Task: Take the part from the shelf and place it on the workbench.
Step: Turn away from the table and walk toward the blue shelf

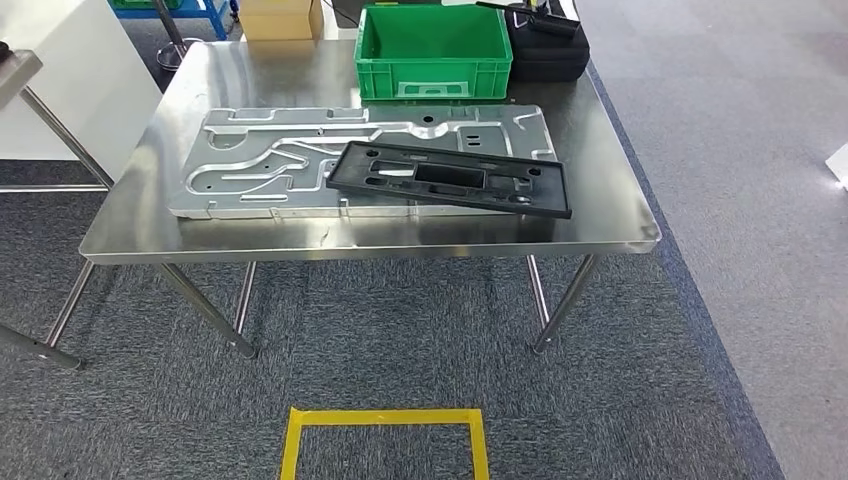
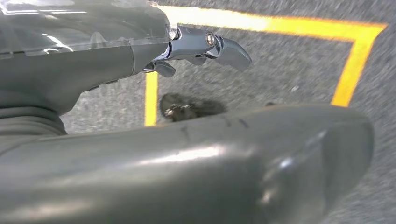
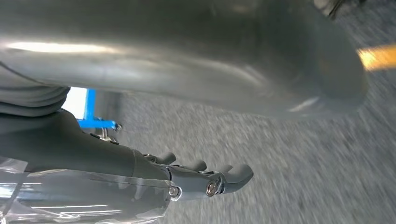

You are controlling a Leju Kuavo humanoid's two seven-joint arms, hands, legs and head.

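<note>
A black rectangular frame part (image 1: 450, 178) lies flat on a large silver machined plate (image 1: 270, 160), near the front of the steel workbench (image 1: 620, 225). In the left wrist view my left hand (image 2: 116, 70) hangs over the grey carpet; its fingers (image 2: 210, 46) are stretched out apart from the thick thumb and hold nothing. My right hand (image 3: 116, 158) hangs the same way in the right wrist view, with its fingers (image 3: 210, 182) extended and nothing between them and the thumb.
A green bin (image 1: 433, 50) and a black case (image 1: 550, 45) stand at the back of the workbench, with a cardboard box (image 1: 280, 18) behind. A yellow tape square (image 1: 385, 440) marks the carpet in front. Another table's corner (image 1: 20, 70) juts in at the left.
</note>
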